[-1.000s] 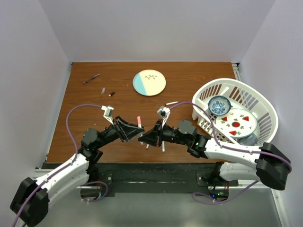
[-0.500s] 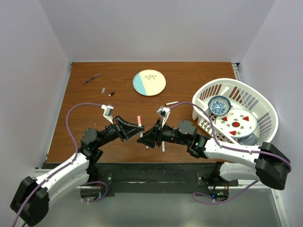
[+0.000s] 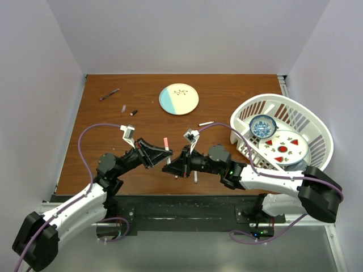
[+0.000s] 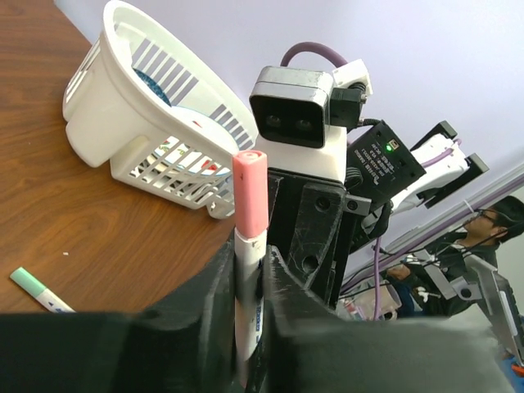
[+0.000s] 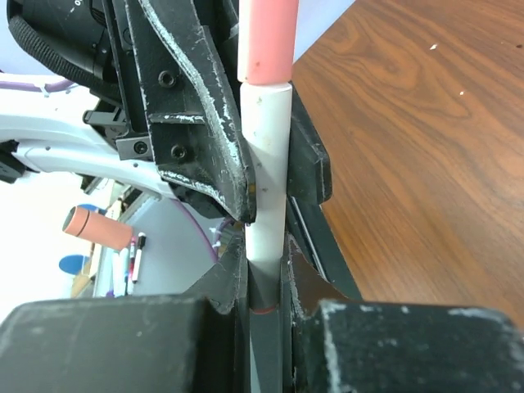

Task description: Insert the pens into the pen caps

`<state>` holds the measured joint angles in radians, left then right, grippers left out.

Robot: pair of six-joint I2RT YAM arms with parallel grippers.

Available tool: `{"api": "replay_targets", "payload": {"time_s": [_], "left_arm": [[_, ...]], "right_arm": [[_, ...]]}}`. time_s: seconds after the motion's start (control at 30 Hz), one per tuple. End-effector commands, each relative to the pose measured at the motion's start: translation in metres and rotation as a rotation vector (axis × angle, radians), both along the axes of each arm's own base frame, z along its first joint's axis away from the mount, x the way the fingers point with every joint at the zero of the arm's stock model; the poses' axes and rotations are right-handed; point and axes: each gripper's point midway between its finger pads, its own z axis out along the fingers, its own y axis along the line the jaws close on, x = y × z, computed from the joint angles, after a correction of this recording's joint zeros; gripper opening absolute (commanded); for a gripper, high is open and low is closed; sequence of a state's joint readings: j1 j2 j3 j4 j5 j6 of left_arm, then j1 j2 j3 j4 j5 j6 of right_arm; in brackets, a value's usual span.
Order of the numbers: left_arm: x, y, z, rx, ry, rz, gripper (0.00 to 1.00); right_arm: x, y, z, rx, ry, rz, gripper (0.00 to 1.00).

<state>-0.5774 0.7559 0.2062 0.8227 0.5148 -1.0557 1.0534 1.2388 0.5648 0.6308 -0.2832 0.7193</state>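
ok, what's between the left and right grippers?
A white pen with a pink cap, clamped by both the left gripper and right gripper; clearest in the right wrist view.

pink-capped pen [image 4: 247,260] upright between left fingers [image 4: 288,304]

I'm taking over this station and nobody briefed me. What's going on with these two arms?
Both arms meet over the middle of the table on one white pen. The left gripper clamps its barrel, with the pink cap on the pen's end standing above the fingers. The right gripper pinches the same barrel further down. A green-capped pen and a dark purple pen lie on the table, not held.
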Motion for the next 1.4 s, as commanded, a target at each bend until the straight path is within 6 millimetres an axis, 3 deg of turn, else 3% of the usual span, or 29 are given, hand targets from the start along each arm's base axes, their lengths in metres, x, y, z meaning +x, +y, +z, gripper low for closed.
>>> {"api": "replay_targets", "payload": {"time_s": [0.0, 0.07, 0.17, 0.53, 0.67, 1.2, 1.3, 1.37], "left_arm": [[-0.008, 0.0, 0.016, -0.026, -0.072, -0.018, 0.37], [-0.006, 0.001, 0.021, -0.019, -0.088, -0.004, 0.55], [-0.004, 0.001, 0.025, 0.013, -0.116, 0.009, 0.71], [0.008, -0.004, 0.048, 0.067, -0.184, 0.031, 0.74], [0.005, -0.006, 0.063, 0.049, -0.222, 0.011, 0.7], [0.0, -0.005, 0.078, 0.0, -0.244, -0.005, 0.57], [-0.006, -0.007, 0.078, -0.017, -0.256, -0.043, 0.42], [-0.013, -0.009, 0.076, -0.037, -0.25, -0.084, 0.22]], "right_arm": [[0.002, 0.005, 0.032, 0.088, -0.073, 0.006, 0.0], [-0.003, 0.004, 0.031, 0.086, -0.074, 0.027, 0.0], [-0.01, -0.001, 0.027, 0.083, -0.075, 0.05, 0.0], [-0.029, -0.013, 0.022, 0.085, -0.071, 0.119, 0.0], [-0.032, -0.017, 0.024, 0.087, -0.074, 0.122, 0.0], [-0.04, -0.024, 0.028, 0.101, -0.074, 0.144, 0.0], [-0.04, -0.026, 0.03, 0.107, -0.075, 0.141, 0.0], [-0.04, -0.026, 0.033, 0.117, -0.077, 0.139, 0.0]]}}
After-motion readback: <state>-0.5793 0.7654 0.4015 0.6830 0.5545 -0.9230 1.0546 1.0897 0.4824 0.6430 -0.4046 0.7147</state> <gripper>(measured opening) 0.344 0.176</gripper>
